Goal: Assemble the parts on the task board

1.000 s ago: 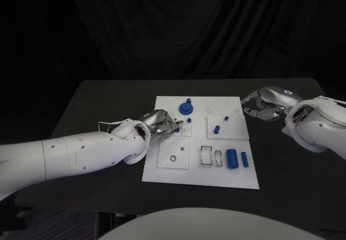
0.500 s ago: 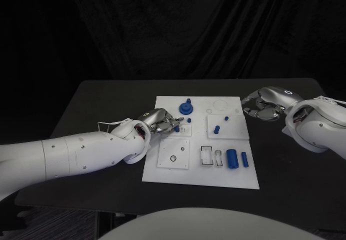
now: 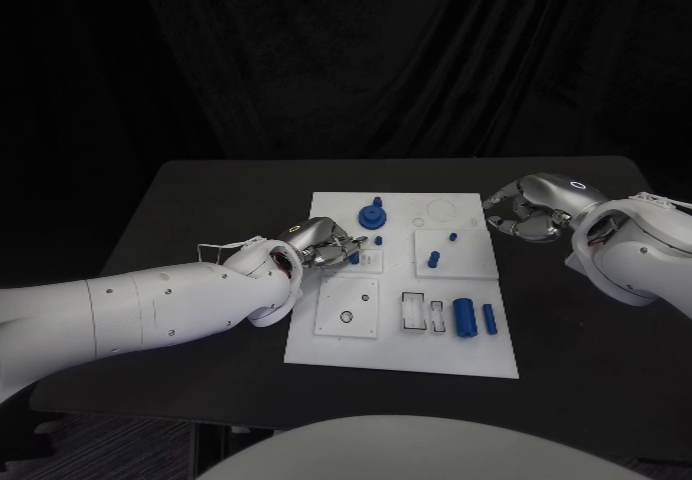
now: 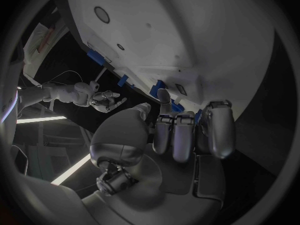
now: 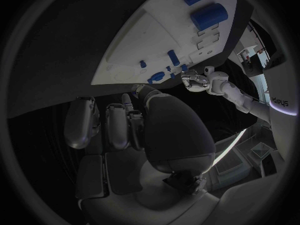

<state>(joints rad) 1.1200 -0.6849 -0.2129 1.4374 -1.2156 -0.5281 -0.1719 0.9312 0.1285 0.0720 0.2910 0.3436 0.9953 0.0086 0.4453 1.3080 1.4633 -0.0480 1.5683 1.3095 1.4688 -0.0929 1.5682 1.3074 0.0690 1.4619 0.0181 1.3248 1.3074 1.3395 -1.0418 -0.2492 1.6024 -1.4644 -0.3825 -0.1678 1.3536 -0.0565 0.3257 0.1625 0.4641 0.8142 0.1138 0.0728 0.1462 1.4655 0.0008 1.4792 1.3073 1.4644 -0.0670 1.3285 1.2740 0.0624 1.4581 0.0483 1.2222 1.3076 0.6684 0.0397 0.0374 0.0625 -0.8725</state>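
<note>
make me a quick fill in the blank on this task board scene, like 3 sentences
1. The left hand holds a small ____ part over the white plastic task board.
2. The right hand hangs over the bare black table, just beyond the board's ____ edge, and holds nothing.
3. The two biggest blue cylinder parts lie side by side near the board's front ____ corner.

Missing words: blue; right; right
</note>
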